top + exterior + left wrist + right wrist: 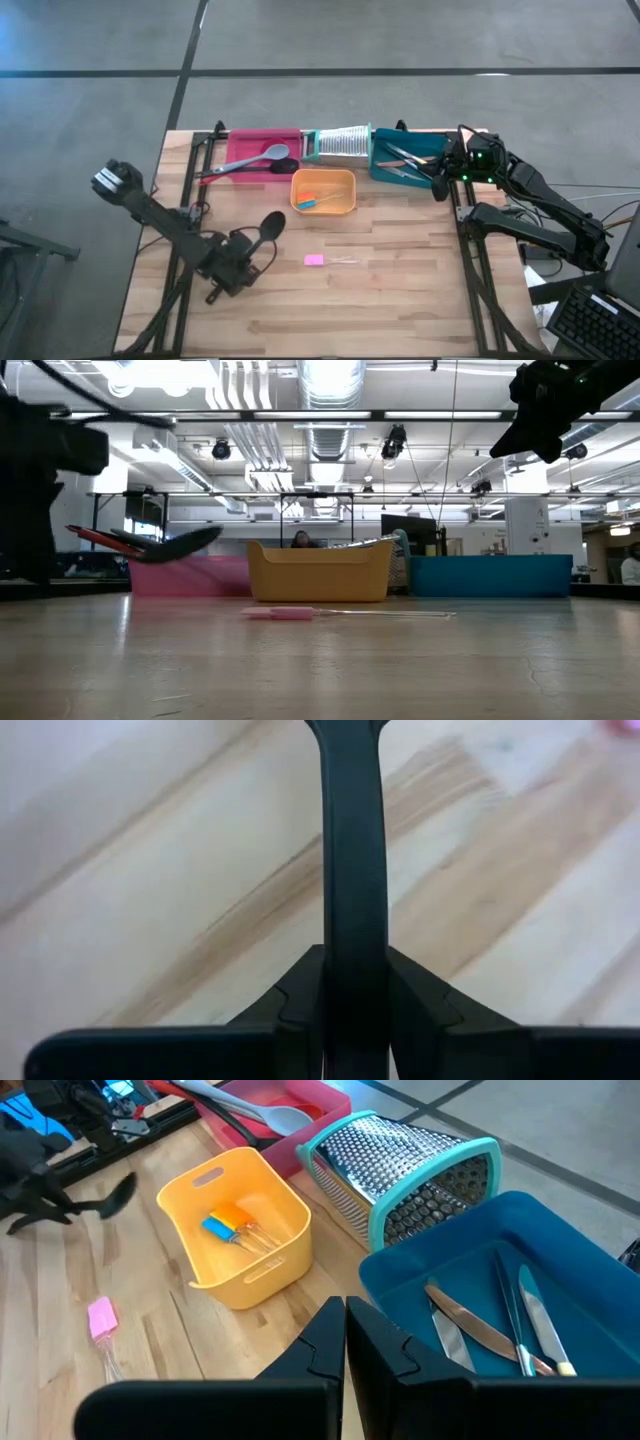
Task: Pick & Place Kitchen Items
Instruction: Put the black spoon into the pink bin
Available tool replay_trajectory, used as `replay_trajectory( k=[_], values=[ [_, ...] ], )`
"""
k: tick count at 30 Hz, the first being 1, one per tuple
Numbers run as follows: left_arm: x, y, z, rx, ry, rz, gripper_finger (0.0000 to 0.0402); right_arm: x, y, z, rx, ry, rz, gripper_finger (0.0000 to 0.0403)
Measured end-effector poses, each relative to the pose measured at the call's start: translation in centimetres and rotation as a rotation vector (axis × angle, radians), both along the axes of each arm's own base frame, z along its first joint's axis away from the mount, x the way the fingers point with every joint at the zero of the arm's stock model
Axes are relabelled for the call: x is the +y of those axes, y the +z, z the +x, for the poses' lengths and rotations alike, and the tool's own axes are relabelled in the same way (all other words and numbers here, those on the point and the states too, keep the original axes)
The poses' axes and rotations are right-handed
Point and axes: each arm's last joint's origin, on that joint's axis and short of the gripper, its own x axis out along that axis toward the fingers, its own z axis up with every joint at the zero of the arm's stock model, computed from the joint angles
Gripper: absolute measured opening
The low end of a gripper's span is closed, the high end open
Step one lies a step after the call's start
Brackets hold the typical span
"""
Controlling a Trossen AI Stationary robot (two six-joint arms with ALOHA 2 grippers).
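Ladle (pixel 270 226): left pincer (pixel 243 252) is clamped on its handle, probably bound for the pink tray (pixel 240 150). Right pincer (pixel 440 187), fingers together, waits by the teal tray (pixel 385 172).

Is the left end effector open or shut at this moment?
Shut. In the left wrist view, both fingers press against the black spoon's handle; the high view shows the left end effector holding it.

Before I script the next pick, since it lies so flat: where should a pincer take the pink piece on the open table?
Come straight down on the pink piece, closing across its blocky pink end, probably easier to pinch than the thin pale prongs beside it; bare wood surrounds it.
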Motion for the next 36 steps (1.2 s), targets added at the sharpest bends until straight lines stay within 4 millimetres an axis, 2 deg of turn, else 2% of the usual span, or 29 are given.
replay_trajectory(
  k=[4,8,16,21,25,30,36],
  values=[
    [-0.4,1.8,0.1,-0.106,-0.057,0.051,0.0075,0.0,0.0,0.0,0.000,0.000,0.000,0.0008],
    [-0.3,3.4,0.2,-0.205,-0.143,0.173,0.0075,0.0,0.0,0.0,0.001,0.000,0.000,0.0008],
    [0.6,7.8,1.1,-0.392,-0.353,0.633,0.0075,0.0,-0.5,0.1,0.012,0.001,0.005,0.0008],
    [1.8,11.3,1.7,-0.410,-0.404,0.864,0.0075,-0.1,-1.1,0.1,0.025,0.002,0.010,0.0008],
    [3.9,14.6,1.9,-0.381,-0.381,0.924,0.0075,-0.2,-1.1,0.2,0.025,0.001,0.009,0.0008],
    [7.4,18.8,1.8,-0.304,-0.368,0.858,0.0075,-0.2,-1.1,0.2,0.024,0.001,0.009,0.0008],
    [11.0,21.7,1.6,-0.142,-0.324,0.785,0.0075,-0.2,-1.1,0.2,0.024,0.002,0.008,0.0008]
  ],
)
